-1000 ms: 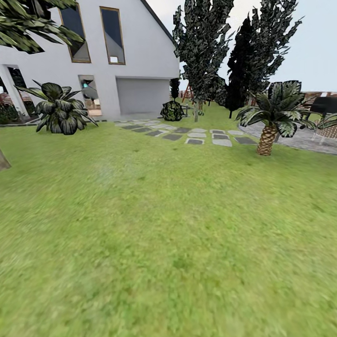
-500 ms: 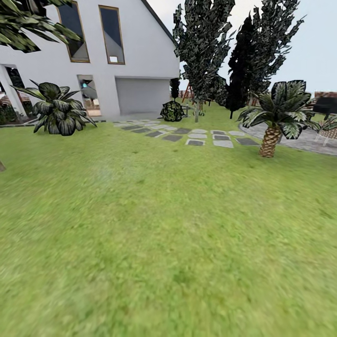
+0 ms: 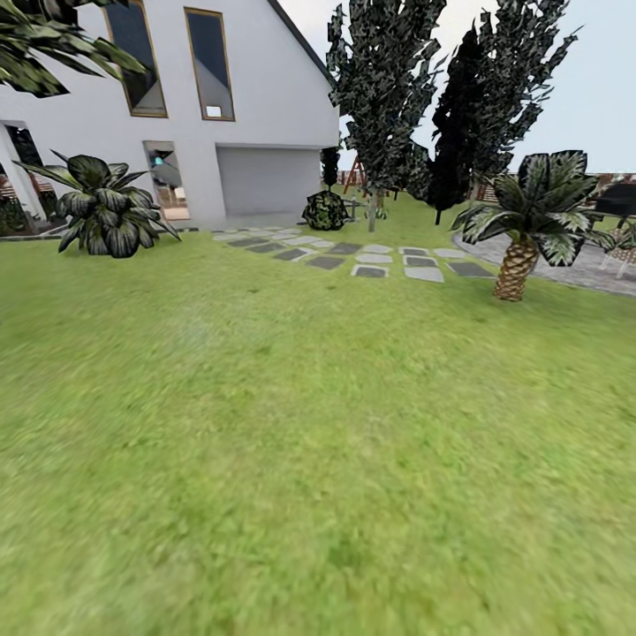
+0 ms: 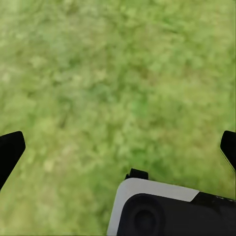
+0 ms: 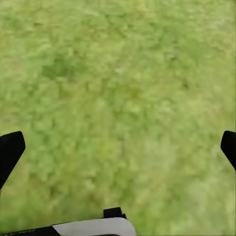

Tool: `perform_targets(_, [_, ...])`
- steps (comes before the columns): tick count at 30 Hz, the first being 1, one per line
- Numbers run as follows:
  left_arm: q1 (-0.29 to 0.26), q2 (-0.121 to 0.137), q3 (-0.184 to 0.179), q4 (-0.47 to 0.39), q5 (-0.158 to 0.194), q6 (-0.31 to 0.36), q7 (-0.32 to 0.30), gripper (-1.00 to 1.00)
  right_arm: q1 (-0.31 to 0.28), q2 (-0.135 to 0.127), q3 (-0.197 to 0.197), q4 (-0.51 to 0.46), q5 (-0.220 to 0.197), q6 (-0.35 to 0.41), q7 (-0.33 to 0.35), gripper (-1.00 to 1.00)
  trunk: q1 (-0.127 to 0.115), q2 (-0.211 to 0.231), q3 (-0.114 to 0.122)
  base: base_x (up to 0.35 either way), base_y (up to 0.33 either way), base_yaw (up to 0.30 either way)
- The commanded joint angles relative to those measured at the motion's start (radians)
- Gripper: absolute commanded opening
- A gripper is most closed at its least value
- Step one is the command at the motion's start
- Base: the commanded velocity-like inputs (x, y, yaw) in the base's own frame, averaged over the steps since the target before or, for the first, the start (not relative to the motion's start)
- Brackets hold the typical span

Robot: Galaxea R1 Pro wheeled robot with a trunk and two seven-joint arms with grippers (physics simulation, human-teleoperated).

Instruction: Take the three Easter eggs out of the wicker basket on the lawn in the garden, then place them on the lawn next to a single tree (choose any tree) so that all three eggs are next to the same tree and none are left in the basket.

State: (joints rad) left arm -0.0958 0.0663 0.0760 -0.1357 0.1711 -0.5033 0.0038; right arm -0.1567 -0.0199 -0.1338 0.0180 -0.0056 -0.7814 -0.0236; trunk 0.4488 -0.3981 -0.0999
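The lawn (image 3: 300,424) spreads out in front of me in the head view. A tree (image 3: 382,88) with a pale straight trunk and speckled dark leaves stands far ahead, past the stepping stones. The Easter eggs and the wicker basket are out of view. My left gripper (image 4: 118,147) hangs open over bare grass, its black fingertips (image 4: 10,152) far apart. In the right wrist view my right gripper (image 5: 118,147) is open too, with only grass between its fingers (image 5: 10,150).
A white house (image 3: 265,97) stands at the back left, with a leafy plant (image 3: 106,208) before it. Grey stepping stones (image 3: 371,259) cross the grass. A short palm (image 3: 517,265) stands at the right by the paved patio (image 3: 583,261). A near-black tree (image 3: 455,124) and a round bush (image 3: 325,209) are far off.
The whole head view has shifted a little: the palm sits further right and the leafy plant further left, so the camera has moved. Nothing in the garden itself has changed.
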Motion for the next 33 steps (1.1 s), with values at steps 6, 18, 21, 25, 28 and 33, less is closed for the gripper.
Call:
perform_targets(6, [-0.001,0.0,0.007,0.001,-0.004,-0.002,-0.001,1.0,-0.001,0.0,-0.001,0.002,0.0,-0.004,-0.001,1.0,0.001,-0.002,-0.002,0.339,0.0,0.0])
perform_targets(18, [-0.001,0.0,0.007,0.001,-0.004,-0.003,-0.001,1.0,-0.001,0.0,-0.001,0.002,0.0,-0.004,-0.001,1.0,0.001,-0.002,-0.002,0.339,0.0,0.0])
perform_targets(21, [-0.001,0.0,0.007,0.001,-0.004,-0.003,-0.001,1.0,-0.001,0.0,-0.001,0.002,0.0,-0.004,-0.001,1.0,0.001,-0.002,-0.002,0.339,0.0,0.0])
perform_targets(25, [-0.001,0.0,0.007,0.001,-0.004,-0.003,-0.001,1.0,-0.001,0.0,-0.001,0.002,0.0,-0.004,-0.001,1.0,0.001,-0.002,-0.002,0.339,0.0,0.0])
perform_targets(28, [-0.001,0.0,0.007,0.001,-0.004,-0.003,-0.001,1.0,-0.001,0.0,-0.001,0.002,0.0,-0.004,-0.001,1.0,0.001,-0.002,-0.002,0.338,0.0,0.0])
perform_targets(33, [-0.001,0.0,0.007,0.001,-0.004,-0.003,-0.001,1.0,-0.001,0.0,-0.001,0.002,0.0,-0.004,-0.001,1.0,0.001,-0.002,-0.002,0.339,0.0,0.0])
